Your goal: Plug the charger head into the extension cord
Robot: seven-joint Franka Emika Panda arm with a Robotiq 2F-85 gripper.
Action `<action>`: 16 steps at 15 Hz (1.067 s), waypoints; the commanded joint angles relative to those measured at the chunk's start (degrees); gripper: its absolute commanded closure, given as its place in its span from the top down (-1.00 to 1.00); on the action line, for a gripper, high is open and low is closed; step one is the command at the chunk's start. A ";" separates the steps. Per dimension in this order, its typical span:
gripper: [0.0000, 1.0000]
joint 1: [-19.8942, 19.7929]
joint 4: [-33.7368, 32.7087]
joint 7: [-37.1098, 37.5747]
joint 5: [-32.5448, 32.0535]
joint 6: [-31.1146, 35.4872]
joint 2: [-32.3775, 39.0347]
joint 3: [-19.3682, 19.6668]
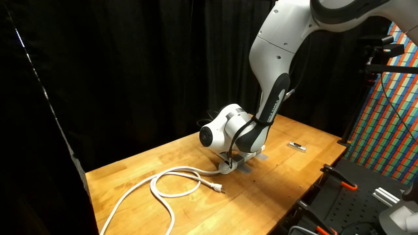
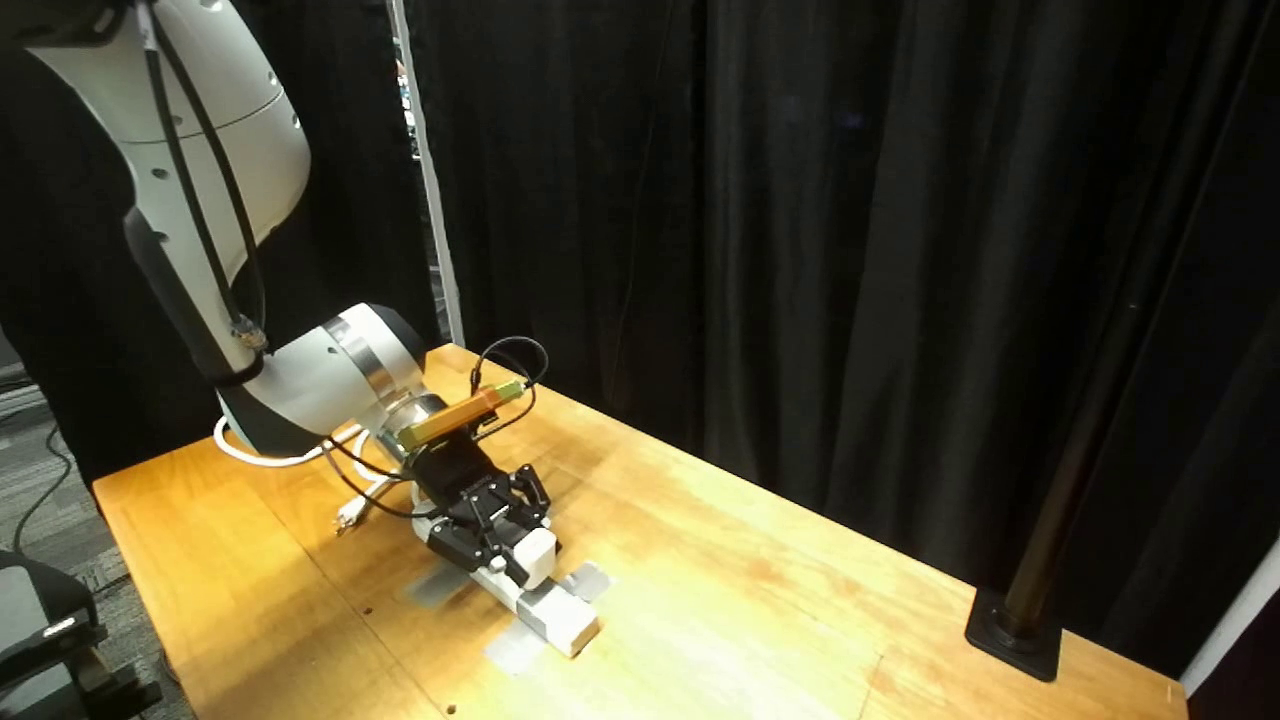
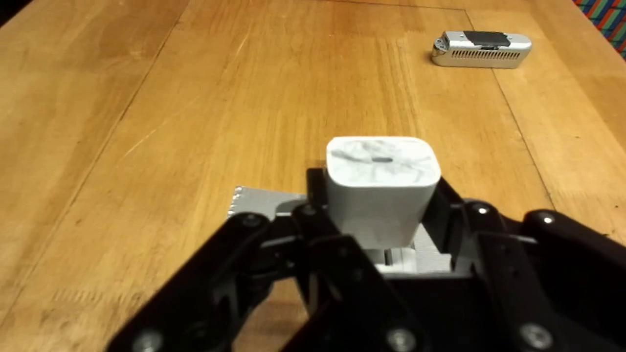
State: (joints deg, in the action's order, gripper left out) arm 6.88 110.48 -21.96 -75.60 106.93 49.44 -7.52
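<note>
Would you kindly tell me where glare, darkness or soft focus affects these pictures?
In the wrist view, the foreground gripper is blurred, while the silver device beyond it looks crisper; in an exterior view, glare washes out the tabletop near the extension cord; in an exterior view, the black curtain is so dark that few folds show.

Around the long white plastic power strip [image 2: 562,619]
Both exterior views share it, facing down from opposite ends; wrist view nearest, above.
</note>
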 commanded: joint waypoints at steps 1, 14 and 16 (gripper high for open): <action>-0.54 -0.28 2.21 4.78 -0.82 2.97 1.51 -0.82; -0.54 0.68 7.88 16.97 -1.05 0.61 -4.08 -1.83; -0.54 0.47 7.88 16.40 -1.33 0.94 -4.22 -1.87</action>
State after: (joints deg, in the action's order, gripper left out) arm 7.43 114.88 -6.32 -77.95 107.15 47.59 -8.56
